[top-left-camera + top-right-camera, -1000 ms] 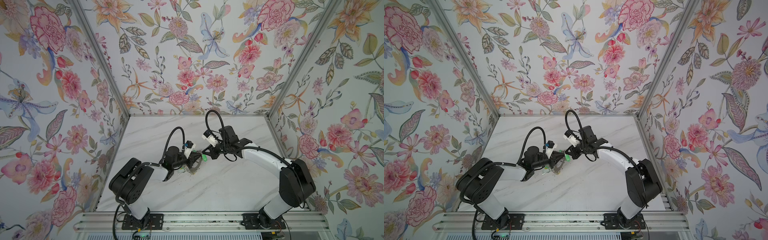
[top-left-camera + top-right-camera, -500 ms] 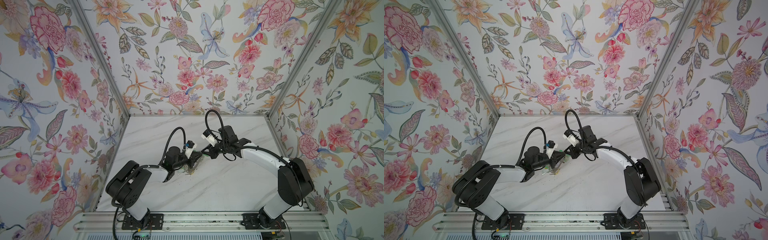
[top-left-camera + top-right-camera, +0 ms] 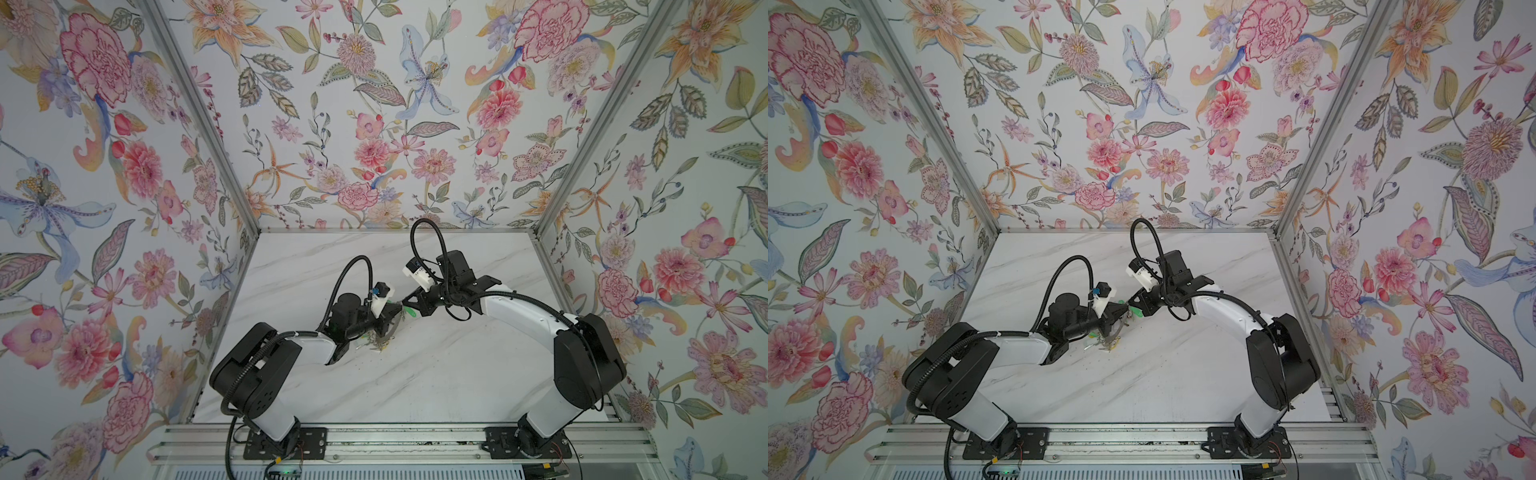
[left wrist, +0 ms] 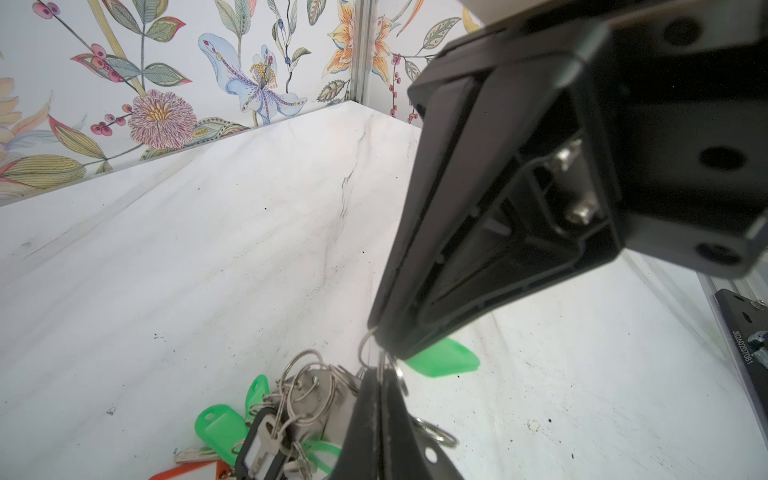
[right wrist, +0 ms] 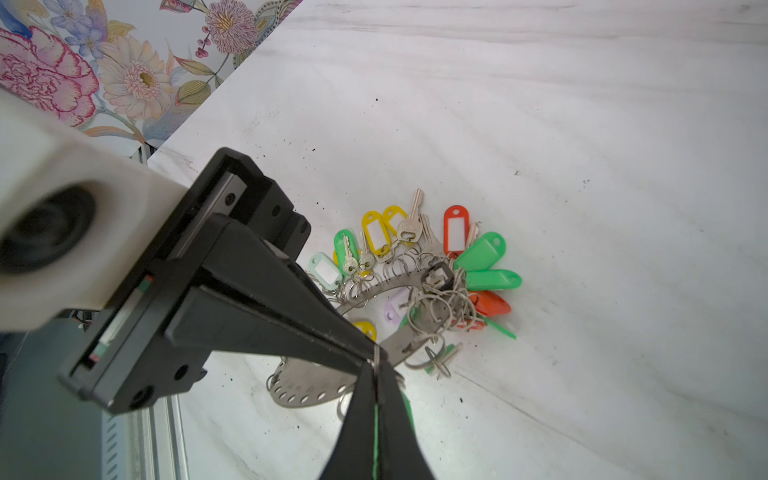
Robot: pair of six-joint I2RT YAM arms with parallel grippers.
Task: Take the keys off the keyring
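Observation:
The keyring, a flat grey metal disc with small rim holes, is tilted up off the marble table; it also shows as the keyring. Keys with green, yellow, red and white tags fan out from it on little split rings. My left gripper is shut on the keyring's rim, shown close up as the left gripper. Tip to tip with it, my right gripper is shut on the small split ring of a green tag. In both top views the grippers meet mid-table above the keys.
The marble table is walled by floral panels on three sides. An aluminium rail carrying both arm bases runs along the front edge. Small dark specks dot the table around the bunch.
My left jaws have closed a little tighter. Both arms have stayed almost still, tip to tip over the bunch.

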